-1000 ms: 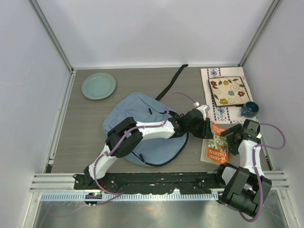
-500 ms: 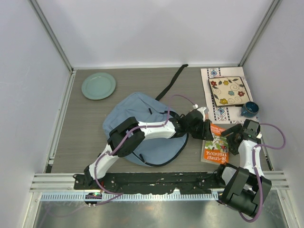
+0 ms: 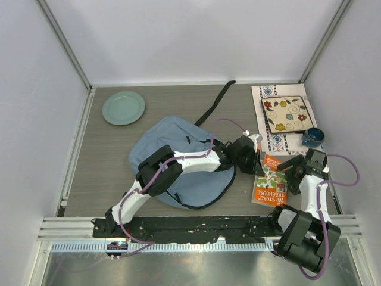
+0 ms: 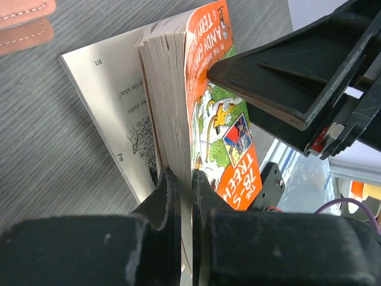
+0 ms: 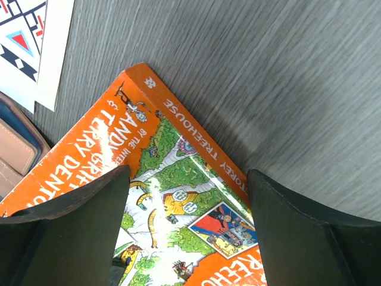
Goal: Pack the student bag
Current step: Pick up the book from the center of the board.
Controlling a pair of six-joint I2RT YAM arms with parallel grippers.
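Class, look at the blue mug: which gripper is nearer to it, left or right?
Right. The right gripper hangs open over the orange book, down-left of the blue mug in the top view; the left gripper, shut on the orange book, sits farther left.

An orange book (image 5: 178, 196) with a green picture on its cover lies on the grey counter (image 5: 268, 77). The right hand (image 5: 189, 179) holds its two black fingers (image 5: 65, 220) wide apart over it. A patterned white cloth (image 5: 30, 42) sits at the top left.
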